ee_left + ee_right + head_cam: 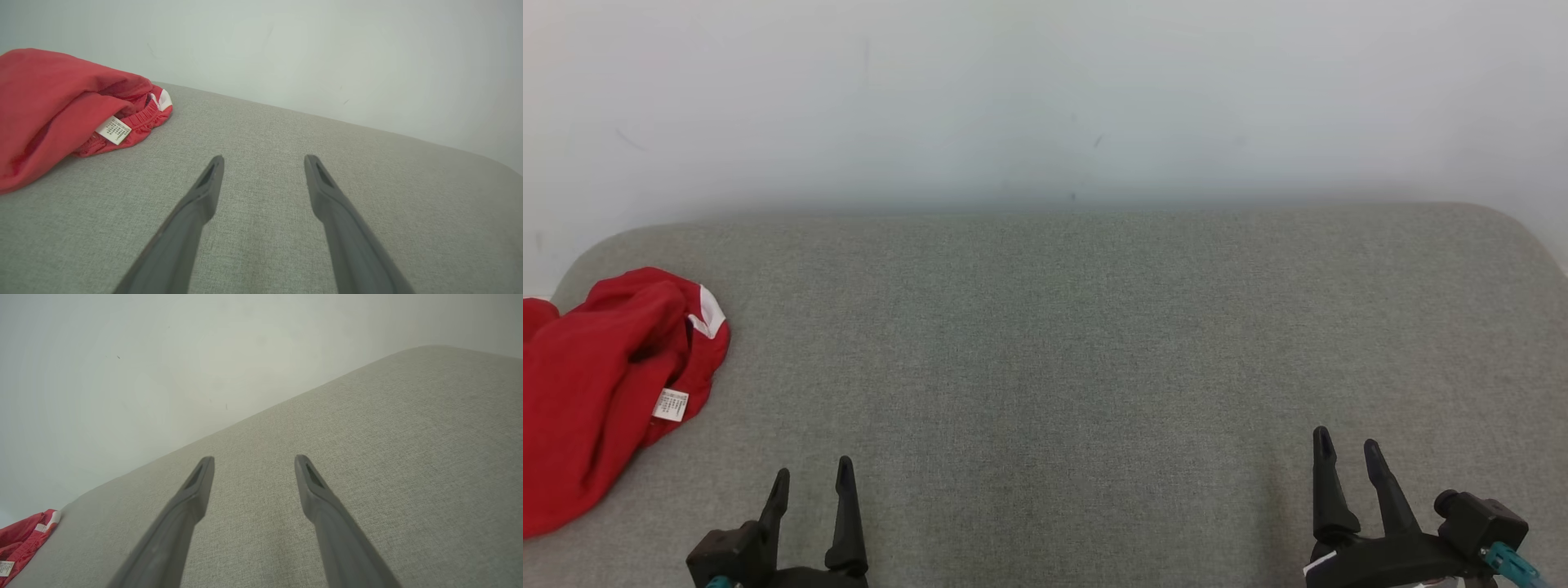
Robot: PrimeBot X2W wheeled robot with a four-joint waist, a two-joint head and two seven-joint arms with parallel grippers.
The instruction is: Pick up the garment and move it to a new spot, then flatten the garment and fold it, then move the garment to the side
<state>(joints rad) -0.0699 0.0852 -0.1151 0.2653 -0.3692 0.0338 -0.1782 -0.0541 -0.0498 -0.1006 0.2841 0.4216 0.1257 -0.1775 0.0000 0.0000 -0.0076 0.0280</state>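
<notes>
Garment (596, 392) sits bunched at far left, so pickup looks not started. Left gripper (814, 467) and right gripper (1346, 438) gape wide, empty; I'd say the left one reaches over next.

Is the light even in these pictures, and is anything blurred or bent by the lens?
Head view: soft, even light, no glare; the garment is sharp. Left wrist view: the left pincer looks soft near the lens. Right wrist view: the cushion has a tilted, slightly curved far edge.

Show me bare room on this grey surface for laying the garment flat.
Free: the grey surface from the red garment rightward to its rounded edge, between wall and the left gripper and right gripper. Crowded: far left end.
</notes>
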